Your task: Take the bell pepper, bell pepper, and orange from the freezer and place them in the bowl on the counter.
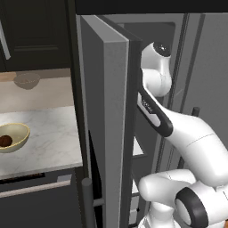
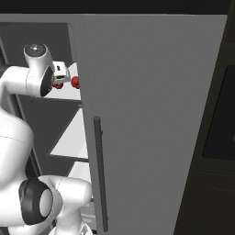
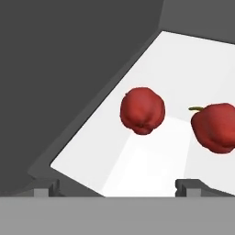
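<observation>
- Grey and thick, the freezer point(image 1: 107, 111) door stands open in the left base view, its slab edge facing us, with the white arm reaching past it into the compartment. To the left, on the marbled white-grey counter point(image 1: 49, 138), sits the shallow pale-yellow bowl point(image 1: 20, 131) with the dark round orange point(image 1: 5, 140) already inside. We judge the orange step done and the peppers still to fetch.
- Flat grey fills much of the right base view: the door's broad face with its long dark bar handle point(image 2: 100, 174). Beyond its left edge we see white shelves, and on the upper one small glossy red peppers point(image 2: 75, 82) just beside the hand.
- Smooth white shelf point(image 3: 174, 69) and dark grey walls show in the hand view. Two lumpy, glossy red peppers rest on the shelf, apart from each other: the left pepper point(image 3: 142, 110) near the middle, the right pepper point(image 3: 215, 127) with a short greenish stem. The gripper point(image 3: 118, 187) is spread wide and holds nothing; its dark tips rise at the bottom, short of both peppers.
- We judge the next move as an advance towards the left pepper, centring it between the fingers before closing; the rounded, slick skin could slip or roll.
</observation>
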